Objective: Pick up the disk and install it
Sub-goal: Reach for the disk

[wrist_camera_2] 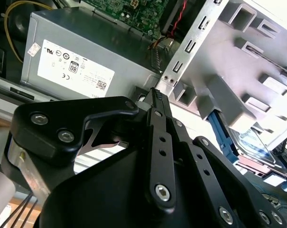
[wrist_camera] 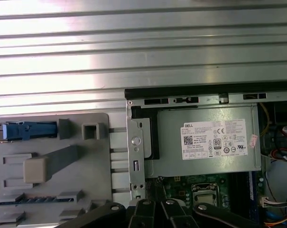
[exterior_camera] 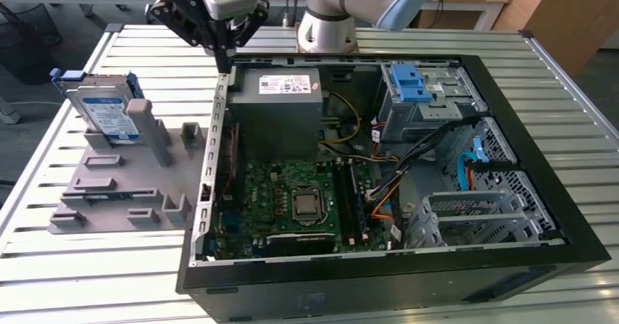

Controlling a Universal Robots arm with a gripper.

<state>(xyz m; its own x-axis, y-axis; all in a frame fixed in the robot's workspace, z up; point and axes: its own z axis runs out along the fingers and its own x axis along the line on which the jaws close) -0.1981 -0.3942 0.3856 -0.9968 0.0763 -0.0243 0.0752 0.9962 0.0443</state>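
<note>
My gripper (exterior_camera: pixel 225 61) hangs tips-down, fingers together and empty, over the case wall (exterior_camera: pixel 220 117); the disk (exterior_camera: pixel 106 115) stands upright off to its side.

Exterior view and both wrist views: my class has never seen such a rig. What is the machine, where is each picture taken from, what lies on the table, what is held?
The machine is a robot arm ending in a black gripper. The exterior view comes from a camera off the arm, looking down on a slatted metal table. Both wrist views come from cameras riding on the arm near the gripper. On the table lie an open computer case and a grey holder. The disk stands on edge in that holder, untouched. The gripper hangs above the case's edge, beside the grey power supply box, and carries no disk.
</note>
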